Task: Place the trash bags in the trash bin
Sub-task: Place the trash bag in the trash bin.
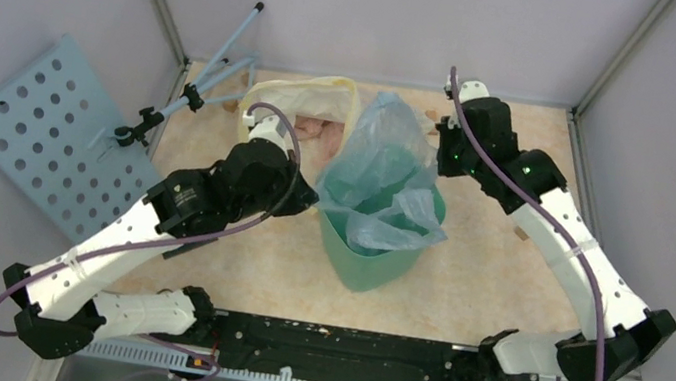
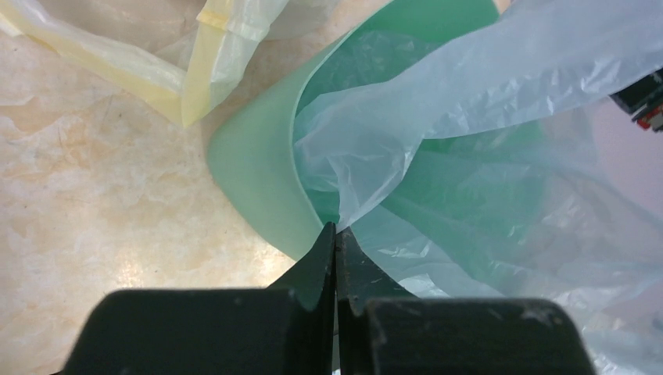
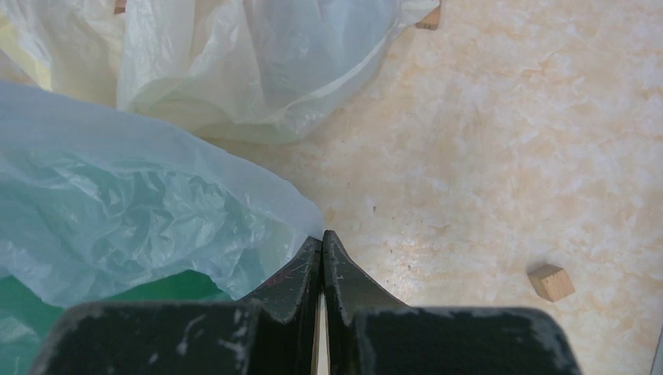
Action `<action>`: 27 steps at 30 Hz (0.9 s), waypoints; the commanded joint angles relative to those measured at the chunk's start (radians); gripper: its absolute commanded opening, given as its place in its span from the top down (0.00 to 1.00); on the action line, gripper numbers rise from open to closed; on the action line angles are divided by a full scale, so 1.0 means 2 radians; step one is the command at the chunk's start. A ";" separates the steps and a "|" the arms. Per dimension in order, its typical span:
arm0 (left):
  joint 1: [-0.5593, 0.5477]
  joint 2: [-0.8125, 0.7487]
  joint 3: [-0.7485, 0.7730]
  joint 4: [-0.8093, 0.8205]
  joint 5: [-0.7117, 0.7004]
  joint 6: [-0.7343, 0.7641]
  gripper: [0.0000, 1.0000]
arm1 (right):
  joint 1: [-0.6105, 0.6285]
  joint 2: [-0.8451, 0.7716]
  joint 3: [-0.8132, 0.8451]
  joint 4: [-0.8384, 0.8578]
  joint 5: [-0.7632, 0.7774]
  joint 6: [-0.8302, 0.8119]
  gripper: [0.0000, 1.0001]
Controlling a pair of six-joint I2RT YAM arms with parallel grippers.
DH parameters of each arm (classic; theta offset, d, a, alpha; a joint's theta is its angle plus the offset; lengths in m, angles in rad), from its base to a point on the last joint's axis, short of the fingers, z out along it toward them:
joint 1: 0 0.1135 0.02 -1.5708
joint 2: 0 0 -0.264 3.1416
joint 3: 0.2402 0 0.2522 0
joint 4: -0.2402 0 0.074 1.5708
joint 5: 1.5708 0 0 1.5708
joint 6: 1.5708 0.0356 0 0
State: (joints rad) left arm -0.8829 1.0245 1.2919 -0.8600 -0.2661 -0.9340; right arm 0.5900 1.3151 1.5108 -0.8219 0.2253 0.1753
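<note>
Both the left tool [image 2: 336, 228] and right tool [image 3: 323, 234] are clamped on the trash bag [image 1: 383, 169] over the trash bin [image 1: 362, 261].

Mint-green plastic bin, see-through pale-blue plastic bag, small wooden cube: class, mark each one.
Mint-green plastic bin [image 1: 368, 266]: top view, near side wall.
See-through pale-blue plastic bag [image 1: 381, 162]: top view, crinkled middle.
Small wooden cube [image 3: 550, 282]: right wrist view, top face.

No readable text, label, brand, number or sign anywhere, trash bag [image 1: 384, 157] and trash bin [image 1: 363, 265] included.
</note>
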 commanded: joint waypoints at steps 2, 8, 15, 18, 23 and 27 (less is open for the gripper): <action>0.010 -0.023 -0.026 0.014 0.028 0.019 1.00 | -0.020 0.018 0.013 0.025 -0.001 -0.012 0.98; 0.019 -0.030 -0.048 0.015 0.016 0.033 1.00 | -0.028 0.035 0.018 0.035 -0.012 -0.024 0.92; 0.041 -0.025 -0.066 0.031 0.035 0.049 1.00 | -0.028 0.058 0.049 0.004 -0.004 -0.029 0.81; 0.044 -0.033 -0.061 0.033 0.041 0.053 1.00 | -0.028 0.040 0.075 -0.016 -0.010 -0.029 0.73; 0.044 -0.047 -0.076 0.065 0.062 0.057 1.00 | -0.028 -0.016 0.078 -0.024 -0.011 -0.029 0.45; 0.044 -0.046 -0.085 0.081 0.078 0.058 0.99 | -0.028 -0.046 0.090 -0.049 -0.026 -0.027 0.38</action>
State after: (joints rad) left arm -0.7990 0.9421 1.1416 -0.7773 -0.1513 -0.8364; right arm 0.5404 1.3109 1.6184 -0.8829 0.2008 0.1230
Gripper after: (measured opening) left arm 0.007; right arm 0.597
